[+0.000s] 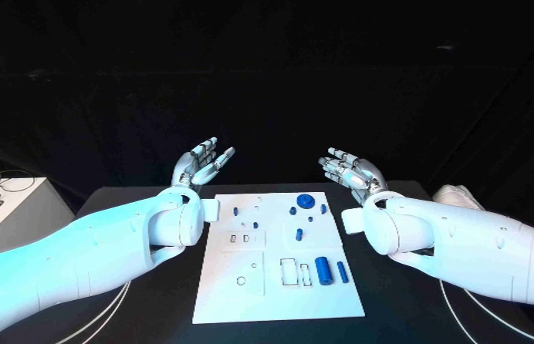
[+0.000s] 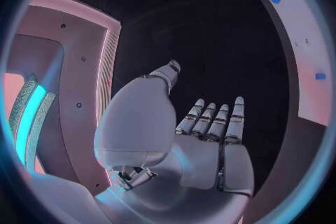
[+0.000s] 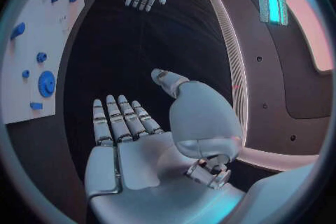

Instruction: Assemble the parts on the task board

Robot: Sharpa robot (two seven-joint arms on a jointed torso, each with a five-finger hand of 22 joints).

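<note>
Since no part is picked yet, your left hand [image 1: 203, 163] and right hand [image 1: 354, 170] hover spread and empty at mid-frame, flanking the task board [image 1: 228, 298], seemingly ready.

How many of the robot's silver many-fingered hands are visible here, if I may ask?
2. The left hand is raised open beyond the white task board's far left corner; the right hand is raised open beyond its far right corner. Both are empty.
</note>
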